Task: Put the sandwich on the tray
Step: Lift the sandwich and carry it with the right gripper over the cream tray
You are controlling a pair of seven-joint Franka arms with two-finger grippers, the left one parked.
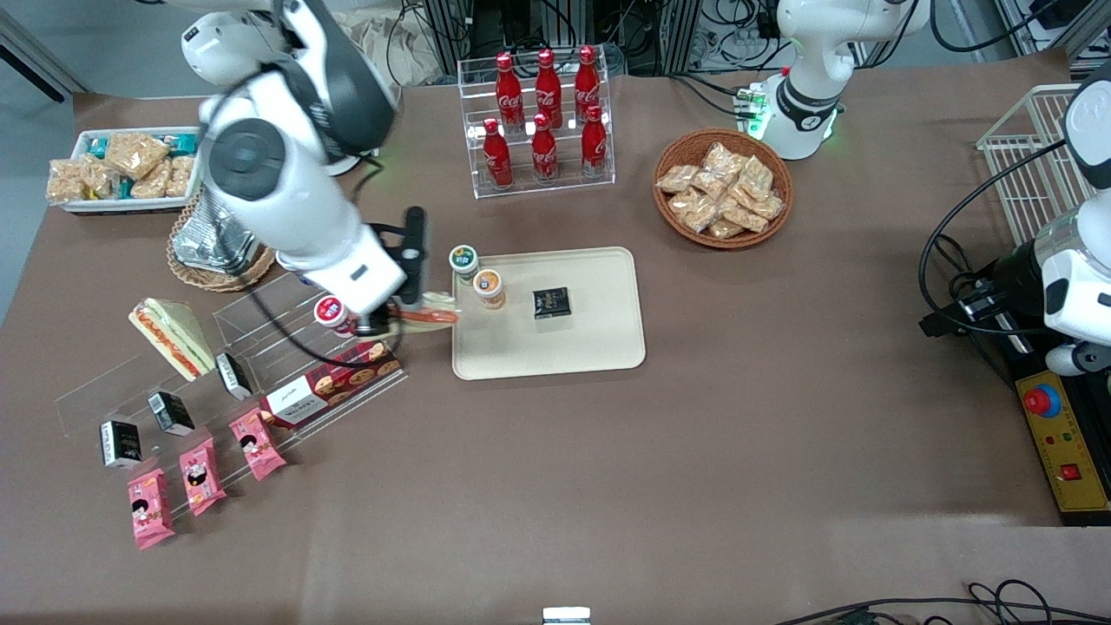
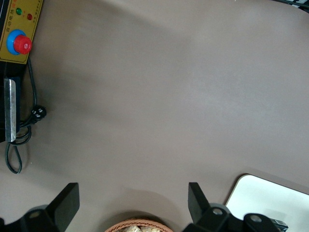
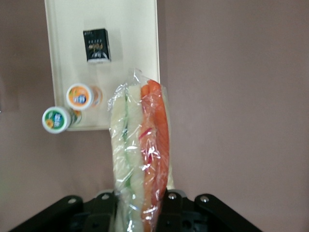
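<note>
My right gripper (image 1: 395,319) is shut on the clear-wrapped sandwich (image 3: 141,154), pale bread with green lettuce and an orange stripe. It holds it on edge above the table, its tip (image 1: 434,314) at the rim of the beige tray (image 1: 599,338) on the working arm's side. The tray (image 3: 65,29) carries a small black box (image 1: 550,302) and an orange-lidded cup (image 1: 489,287). A green-lidded cup (image 1: 464,260) stands at the tray's corner.
A second triangular sandwich (image 1: 171,335) lies on the clear acrylic rack (image 1: 260,365) with a biscuit box (image 1: 334,384), a red-lidded cup (image 1: 332,312) and small black boxes. A cola bottle rack (image 1: 542,121) and a snack basket (image 1: 722,187) stand farther from the front camera.
</note>
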